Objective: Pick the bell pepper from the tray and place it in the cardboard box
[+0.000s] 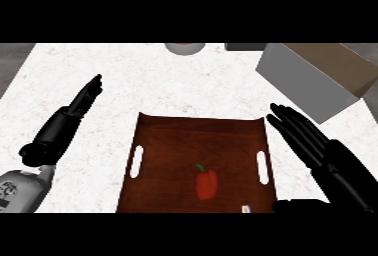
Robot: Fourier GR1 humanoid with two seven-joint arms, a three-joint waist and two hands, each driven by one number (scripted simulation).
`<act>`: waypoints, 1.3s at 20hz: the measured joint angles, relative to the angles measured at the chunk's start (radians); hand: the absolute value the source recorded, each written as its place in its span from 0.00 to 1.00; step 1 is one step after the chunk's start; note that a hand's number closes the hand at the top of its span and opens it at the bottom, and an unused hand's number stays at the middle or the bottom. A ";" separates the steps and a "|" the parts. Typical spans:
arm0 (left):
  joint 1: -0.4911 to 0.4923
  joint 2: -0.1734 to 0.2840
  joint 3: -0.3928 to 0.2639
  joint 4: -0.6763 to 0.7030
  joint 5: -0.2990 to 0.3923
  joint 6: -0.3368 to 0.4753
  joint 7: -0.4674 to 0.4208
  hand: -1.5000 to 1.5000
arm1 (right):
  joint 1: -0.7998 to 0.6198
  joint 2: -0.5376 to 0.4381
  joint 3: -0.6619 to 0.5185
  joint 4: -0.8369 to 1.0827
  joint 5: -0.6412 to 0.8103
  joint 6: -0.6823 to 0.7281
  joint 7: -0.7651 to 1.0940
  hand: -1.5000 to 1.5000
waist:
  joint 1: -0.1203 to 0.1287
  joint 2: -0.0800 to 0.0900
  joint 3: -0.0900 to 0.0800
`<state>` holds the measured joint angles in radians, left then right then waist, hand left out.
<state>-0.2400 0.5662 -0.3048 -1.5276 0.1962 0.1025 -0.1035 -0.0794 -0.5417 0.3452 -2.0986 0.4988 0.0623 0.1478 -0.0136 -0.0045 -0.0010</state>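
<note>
One red bell pepper [207, 184] lies on the brown tray [198, 131], untouched; right hand [317, 150] open beside it, left hand [74, 115] open, resting. Light, smooth, probably slippery: grasp its middle.

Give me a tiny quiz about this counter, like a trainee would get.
1. True or false: the pepper lies on the tray.
2. Which hand is nearer the box: A left, B right?
3. Fill in: both hands are ___, holding nothing.

Key: 1 true; 2 B; 3 open.
</note>
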 measured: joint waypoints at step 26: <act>0.000 -0.060 0.052 0.020 -0.061 -0.066 -0.004 0.50 | -0.265 0.476 0.540 0.158 0.313 0.595 0.791 0.00 | 0.015 0.002 0.000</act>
<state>-0.2397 0.5062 -0.2532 -1.5073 0.1348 0.0369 -0.1075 -0.3448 -0.0657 0.8850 -1.9410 0.8119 0.6572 0.9386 0.0015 -0.0021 -0.0009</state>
